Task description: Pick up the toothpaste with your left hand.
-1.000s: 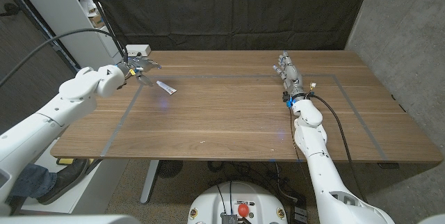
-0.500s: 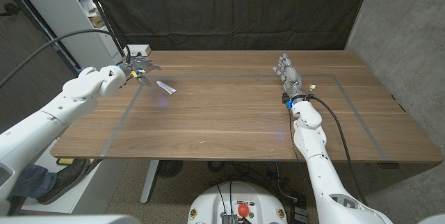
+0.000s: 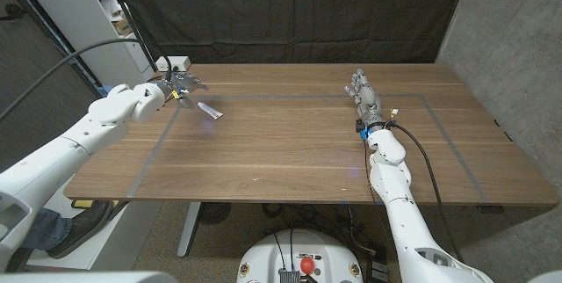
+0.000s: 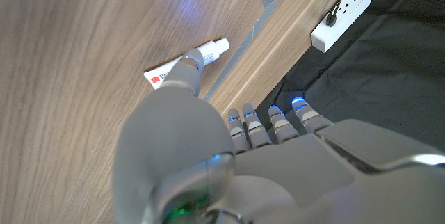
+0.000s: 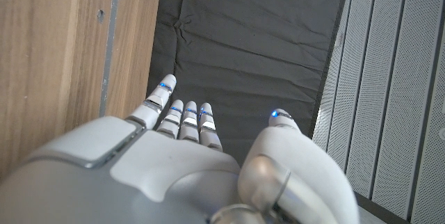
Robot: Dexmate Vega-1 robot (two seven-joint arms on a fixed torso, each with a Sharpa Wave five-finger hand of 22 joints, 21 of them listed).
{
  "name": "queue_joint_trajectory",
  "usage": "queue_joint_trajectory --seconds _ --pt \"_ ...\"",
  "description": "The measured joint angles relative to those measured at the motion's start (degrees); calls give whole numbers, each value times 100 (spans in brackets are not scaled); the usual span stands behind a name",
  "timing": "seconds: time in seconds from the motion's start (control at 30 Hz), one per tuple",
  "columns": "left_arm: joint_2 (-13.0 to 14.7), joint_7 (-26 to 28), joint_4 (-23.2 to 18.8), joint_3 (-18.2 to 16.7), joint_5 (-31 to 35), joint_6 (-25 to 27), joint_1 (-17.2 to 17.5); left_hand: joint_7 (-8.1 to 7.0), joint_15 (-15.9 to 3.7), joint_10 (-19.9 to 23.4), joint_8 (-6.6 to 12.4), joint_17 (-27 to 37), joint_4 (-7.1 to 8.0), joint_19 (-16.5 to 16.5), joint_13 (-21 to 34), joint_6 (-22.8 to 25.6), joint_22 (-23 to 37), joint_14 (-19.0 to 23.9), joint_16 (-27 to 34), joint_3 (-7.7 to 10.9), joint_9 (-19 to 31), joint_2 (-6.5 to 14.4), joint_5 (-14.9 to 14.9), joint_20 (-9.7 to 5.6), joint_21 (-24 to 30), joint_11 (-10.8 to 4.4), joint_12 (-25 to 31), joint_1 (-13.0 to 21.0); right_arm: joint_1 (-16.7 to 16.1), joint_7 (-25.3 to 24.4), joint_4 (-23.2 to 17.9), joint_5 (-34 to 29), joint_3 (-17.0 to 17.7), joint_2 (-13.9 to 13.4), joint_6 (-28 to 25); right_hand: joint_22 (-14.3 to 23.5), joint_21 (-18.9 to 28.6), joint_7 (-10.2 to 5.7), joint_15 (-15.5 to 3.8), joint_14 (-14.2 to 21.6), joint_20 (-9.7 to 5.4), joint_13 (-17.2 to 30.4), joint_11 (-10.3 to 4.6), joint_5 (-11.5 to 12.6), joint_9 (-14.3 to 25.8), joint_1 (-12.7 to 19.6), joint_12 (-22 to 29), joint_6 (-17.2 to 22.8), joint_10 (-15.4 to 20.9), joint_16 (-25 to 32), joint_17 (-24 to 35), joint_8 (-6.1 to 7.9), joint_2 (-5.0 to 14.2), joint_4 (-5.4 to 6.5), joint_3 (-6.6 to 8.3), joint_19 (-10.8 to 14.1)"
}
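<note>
A small white toothpaste tube (image 3: 209, 110) lies on the wooden table at the far left, just inside a grey tape line. My left hand (image 3: 178, 86) hovers just behind and to the left of it, fingers spread and holding nothing. In the left wrist view the toothpaste tube (image 4: 188, 62) lies past my left hand (image 4: 236, 154), with the thumb reaching over its near side. My right hand (image 3: 363, 88) hovers edge-on well above the table, right of its middle, fingers straight and empty; the right wrist view shows my right hand (image 5: 195, 154) against the black curtain.
A white power strip (image 3: 175, 61) sits at the table's far left corner, right behind my left hand, and shows as the power strip (image 4: 345, 10) in the left wrist view. Grey tape lines (image 3: 149, 156) frame a rectangle on the tabletop. A black curtain hangs behind the table.
My left hand has drifted slightly to the right and down, a little closer to the toothpaste. The tube and my right hand have not moved.
</note>
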Motion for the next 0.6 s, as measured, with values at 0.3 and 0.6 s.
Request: queue_joint_trajectory --seconds 0.3,0.6 --pt "-112 0 189 183 66 -65 -161 0 0 0 0 0 41 0 16 0 29 -1 0 -41 3 -23 40 0 -20 0 0 22 15 -1 54 34 3 1 65 0 0 0 0 0 0 0 0 0 0 0 0 0 0 0 0 0 0 0 0 0" --pt "-237 10 396 360 64 -135 -271 1 0 0 0 -1 40 0 16 0 29 -1 0 -40 29 -23 39 0 -21 0 0 22 19 -7 57 52 16 -11 81 0 -45 0 0 0 21 0 -4 0 0 0 0 -1 4 0 1 0 0 0 0 20"
